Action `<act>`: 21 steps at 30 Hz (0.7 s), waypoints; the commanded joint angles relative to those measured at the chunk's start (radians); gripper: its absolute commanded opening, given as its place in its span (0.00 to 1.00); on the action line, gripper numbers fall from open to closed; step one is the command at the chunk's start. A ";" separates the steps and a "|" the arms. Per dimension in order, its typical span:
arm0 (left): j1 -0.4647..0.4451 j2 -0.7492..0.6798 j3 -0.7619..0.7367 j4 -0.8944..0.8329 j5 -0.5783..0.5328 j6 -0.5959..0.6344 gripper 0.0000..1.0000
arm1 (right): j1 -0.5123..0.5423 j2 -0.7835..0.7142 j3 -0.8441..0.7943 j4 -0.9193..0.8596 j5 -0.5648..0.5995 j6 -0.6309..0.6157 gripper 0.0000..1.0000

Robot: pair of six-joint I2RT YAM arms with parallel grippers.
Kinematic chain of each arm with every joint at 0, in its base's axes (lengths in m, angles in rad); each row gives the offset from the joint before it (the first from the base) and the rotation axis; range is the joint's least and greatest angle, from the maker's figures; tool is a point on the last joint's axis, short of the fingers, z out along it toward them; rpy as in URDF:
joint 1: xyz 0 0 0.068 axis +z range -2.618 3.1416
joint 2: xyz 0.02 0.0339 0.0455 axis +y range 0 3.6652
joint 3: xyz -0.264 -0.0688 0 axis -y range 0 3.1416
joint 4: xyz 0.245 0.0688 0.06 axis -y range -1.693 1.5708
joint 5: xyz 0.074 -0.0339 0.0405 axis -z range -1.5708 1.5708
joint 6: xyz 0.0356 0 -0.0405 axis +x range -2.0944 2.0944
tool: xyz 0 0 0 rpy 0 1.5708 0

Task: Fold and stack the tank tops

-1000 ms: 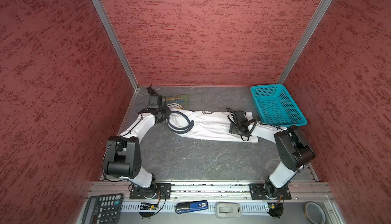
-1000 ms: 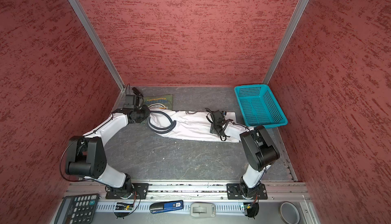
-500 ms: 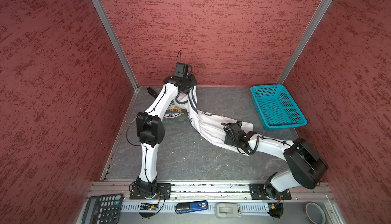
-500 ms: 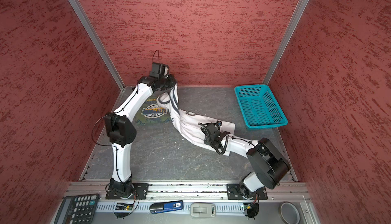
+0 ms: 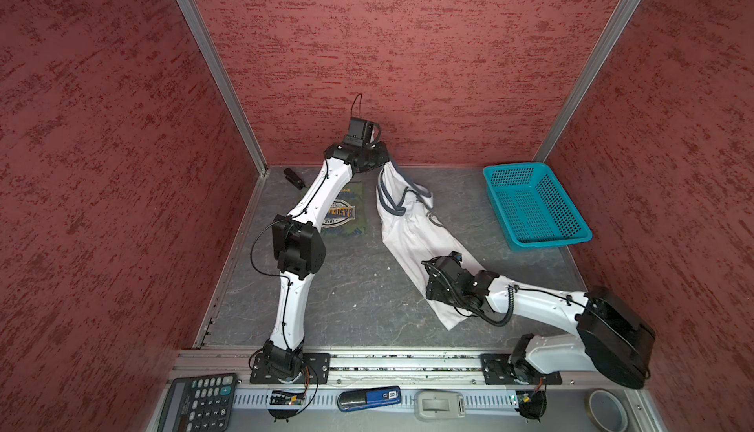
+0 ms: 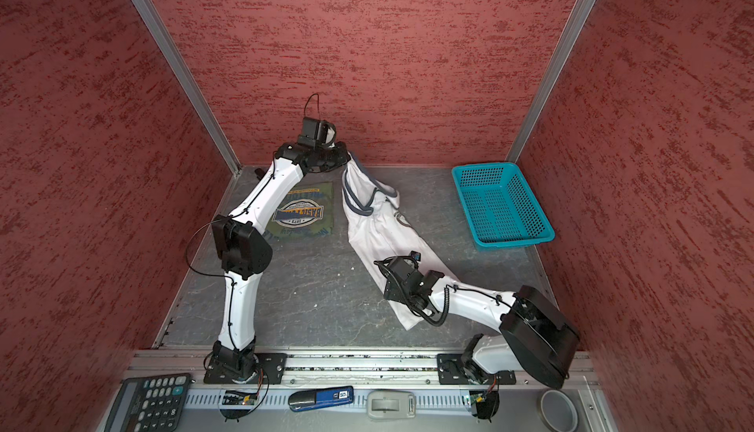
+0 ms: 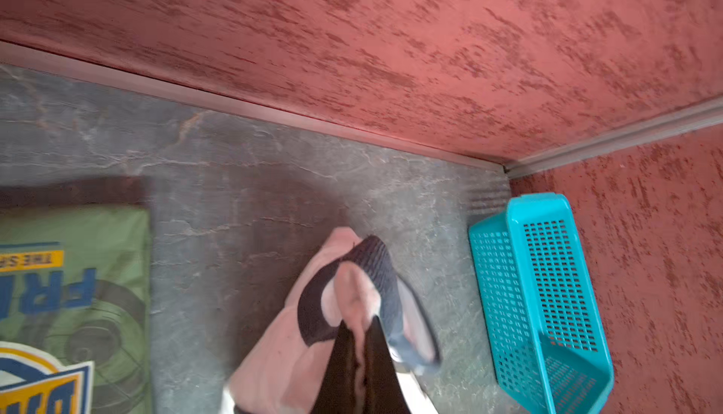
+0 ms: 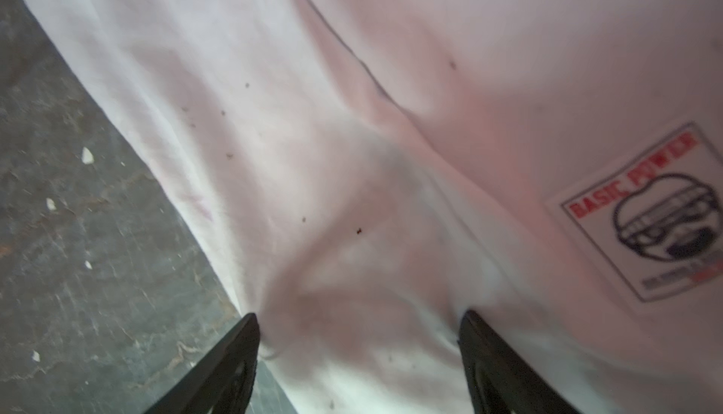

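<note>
White top (image 5: 412, 238): strap end is pinched by left fingers (image 7: 340, 361) and raised at the back; hem is left on bench (image 5: 347, 295) under spread right fingers (image 8: 234, 357). Olive top (image 5: 353, 201) is laid folded alongside. Step judged: spreading out; flat lowering is called for next.

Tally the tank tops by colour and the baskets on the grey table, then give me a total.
olive green tank top: 1
white tank top: 1
turquoise basket: 1
Total: 3
</note>
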 commanded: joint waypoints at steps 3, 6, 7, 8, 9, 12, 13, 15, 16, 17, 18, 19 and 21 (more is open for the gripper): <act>0.054 0.216 0.196 0.046 0.061 0.057 0.01 | -0.039 -0.071 0.043 -0.169 0.078 -0.023 0.83; 0.057 0.331 0.287 0.064 0.066 0.065 0.03 | -0.092 -0.057 0.029 -0.169 0.138 -0.067 0.83; 0.057 0.350 0.287 0.087 0.067 0.066 0.05 | -0.103 -0.048 0.022 -0.158 0.141 -0.077 0.83; 0.057 0.364 0.286 0.111 0.066 0.067 0.07 | -0.108 -0.037 0.014 -0.142 0.142 -0.086 0.83; 0.056 0.377 0.287 0.132 0.065 0.070 0.10 | -0.108 -0.024 0.005 -0.128 0.139 -0.082 0.83; 0.053 0.404 0.288 0.184 0.062 0.065 0.19 | -0.109 0.021 -0.025 -0.086 0.087 -0.066 0.82; 0.053 0.411 0.296 0.189 0.060 0.058 0.22 | -0.105 0.035 -0.036 -0.078 0.069 -0.059 0.81; 0.052 0.420 0.324 0.178 0.061 0.055 0.29 | -0.081 0.054 -0.057 -0.059 0.026 -0.042 0.80; 0.049 0.417 0.332 0.161 0.049 0.055 0.34 | -0.060 0.057 -0.062 -0.056 0.012 -0.030 0.79; 0.044 0.407 0.342 0.135 0.027 0.058 0.41 | -0.035 0.058 -0.068 -0.057 -0.005 -0.011 0.79; 0.041 0.391 0.347 0.104 0.007 0.063 0.49 | -0.010 0.057 -0.071 -0.059 -0.030 0.008 0.78; 0.039 0.372 0.345 0.077 -0.008 0.066 0.59 | 0.015 0.055 -0.069 -0.063 -0.045 0.022 0.77; 0.029 0.321 0.343 -0.016 -0.074 0.076 0.75 | 0.077 0.038 -0.047 -0.083 -0.056 0.051 0.77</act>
